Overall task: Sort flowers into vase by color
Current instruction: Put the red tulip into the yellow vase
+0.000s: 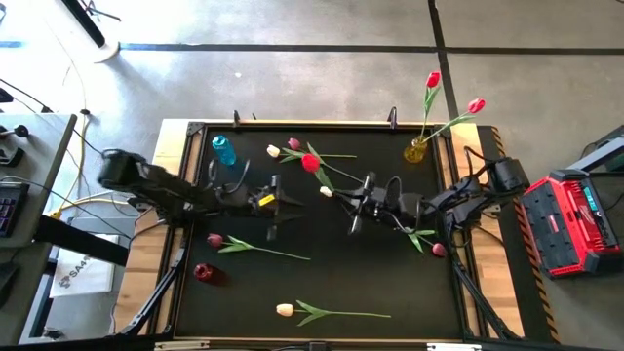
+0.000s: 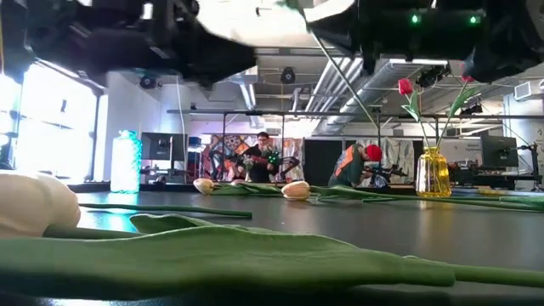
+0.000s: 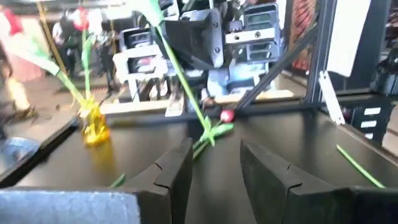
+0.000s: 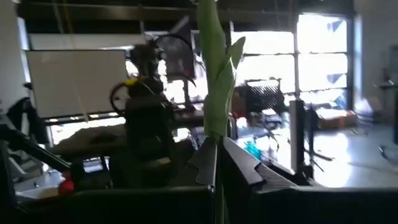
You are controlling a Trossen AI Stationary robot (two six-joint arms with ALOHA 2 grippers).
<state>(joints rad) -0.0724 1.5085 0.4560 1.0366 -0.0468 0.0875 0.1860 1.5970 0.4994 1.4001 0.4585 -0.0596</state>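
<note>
Gripping a green flower stem [image 4: 214, 93], right gripper [image 4: 217, 163] jaws clamped; left gripper [image 3: 214, 168] jaws apart, empty, mid-table.

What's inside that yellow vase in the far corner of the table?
The yellow vase holds two red tulips, their long green stems leaning out above the rim. The low view shows the stems going down into the glass, but their lower ends cannot be made out.

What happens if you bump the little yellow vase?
It would probably tip: the yellow vase is small, and its two tulips stand tall and lean sideways. It looks see-through like glass, so it may break.
</note>
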